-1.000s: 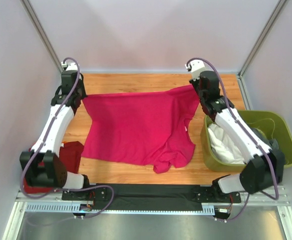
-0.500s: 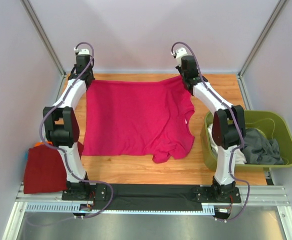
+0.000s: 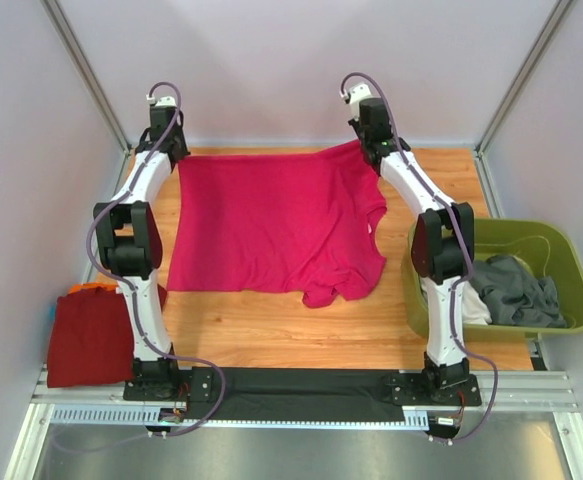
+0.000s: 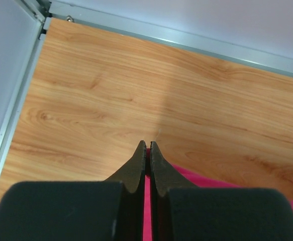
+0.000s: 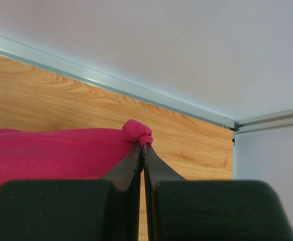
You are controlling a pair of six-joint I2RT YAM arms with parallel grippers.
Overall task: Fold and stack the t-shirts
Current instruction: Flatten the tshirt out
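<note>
Seen from above, nearest at 8 o'clock a folded red shirt (image 3: 91, 338) lies off the left side of the table (image 3: 271, 330), beside the left arm's base. At 4 o'clock, off the right side, stands the bin (image 3: 574, 268), holding a crumpled grey shirt (image 3: 516, 290) and, at its left end, a white shirt (image 3: 471, 308) partly hidden by the right arm. The pink shirt (image 3: 271, 225) is spread over the middle of the table, its near edge lying on the wood and one sleeve bunched at about 5 o'clock. Its far edge runs straight between the two arms, both stretched out to the far edge of the table. At 11 o'clock the left claw (image 3: 168, 152) is clamped on the shirt's far left corner. Its wrist view shows the fingers pressed together (image 4: 147, 144) with a line of pink cloth (image 4: 206, 179) between and beneath them. At 1 o'clock the right claw (image 3: 369, 148) is clamped on the far right corner. In its wrist view the fingers meet (image 5: 141, 146) just under a small knob of pink cloth (image 5: 51, 150), with the wall (image 5: 161, 45) close behind.
</note>
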